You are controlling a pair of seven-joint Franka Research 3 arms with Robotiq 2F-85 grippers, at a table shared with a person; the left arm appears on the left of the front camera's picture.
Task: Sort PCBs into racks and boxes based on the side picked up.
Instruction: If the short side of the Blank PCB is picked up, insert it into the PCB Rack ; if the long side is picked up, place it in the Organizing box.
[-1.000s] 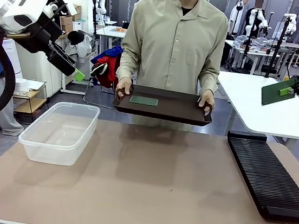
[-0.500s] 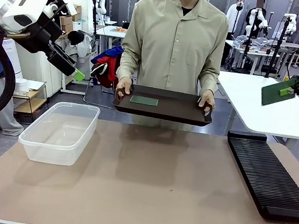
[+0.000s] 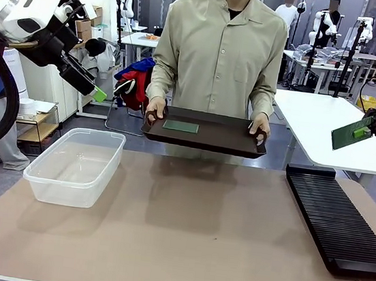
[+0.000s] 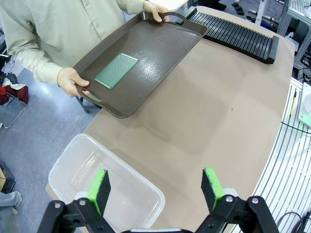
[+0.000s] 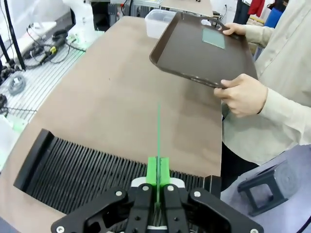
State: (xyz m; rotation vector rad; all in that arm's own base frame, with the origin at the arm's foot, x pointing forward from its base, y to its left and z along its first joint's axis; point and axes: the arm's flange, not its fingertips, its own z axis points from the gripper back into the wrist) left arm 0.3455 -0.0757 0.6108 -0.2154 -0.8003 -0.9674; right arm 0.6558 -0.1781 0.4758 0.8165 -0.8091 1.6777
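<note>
Right gripper (image 3: pixel 373 126) pinches a PCB (image 3: pixel 351 133) above the rack (image 3: pixel 339 224); left gripper (image 4: pixel 156 188) hangs spread over the box (image 4: pixel 73 155).
Nearest on the brown table (image 3: pixel 196 237) lie the clear plastic box at the left and the black slotted rack at the right, well apart. The front view shows the gripped PCB's green face, tilted, high above the rack's far end. The right wrist view shows it edge-on, a thin green line between pressed green pads. The left wrist view shows its own pads wide apart with nothing between them. Farthest, a person's hands (image 3: pixel 154 111) hold a dark brown tray (image 3: pixel 226 137), on which a second PCB (image 3: pixel 181 126) lies flat.
</note>
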